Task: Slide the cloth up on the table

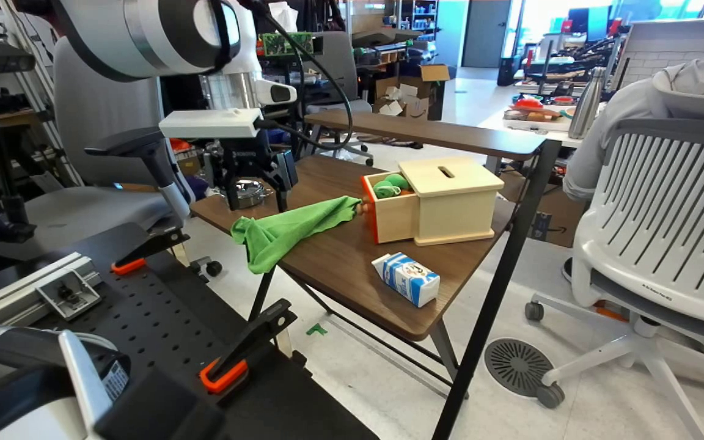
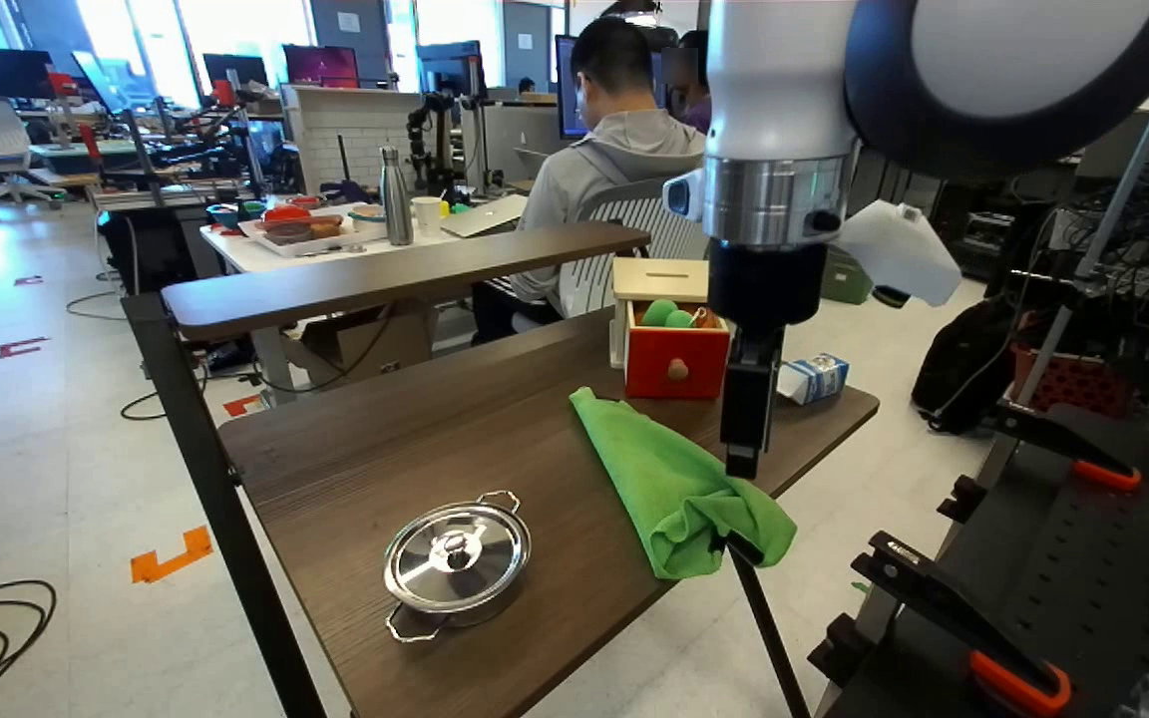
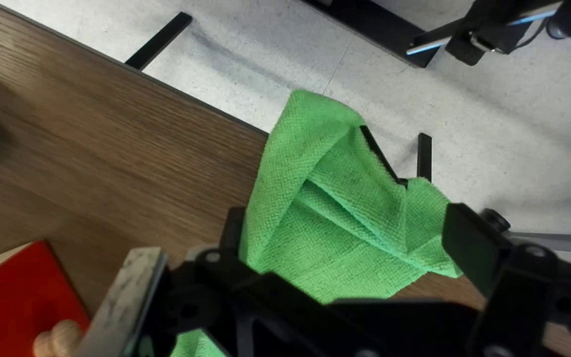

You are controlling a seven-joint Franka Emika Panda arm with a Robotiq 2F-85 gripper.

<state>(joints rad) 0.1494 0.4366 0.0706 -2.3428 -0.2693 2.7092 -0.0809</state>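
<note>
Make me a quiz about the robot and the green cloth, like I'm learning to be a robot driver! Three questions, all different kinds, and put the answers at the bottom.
1. Which thing hangs partly over the edge of the table?
A) the silver pot
B) the green cloth
C) the blue-and-white carton

2. True or false: the red-fronted drawer is partly pulled out of the wooden box.

3. Fill the gap with "open" or "shut": in the wrist view, the tool is ____.

Key:
1. B
2. True
3. open
</note>
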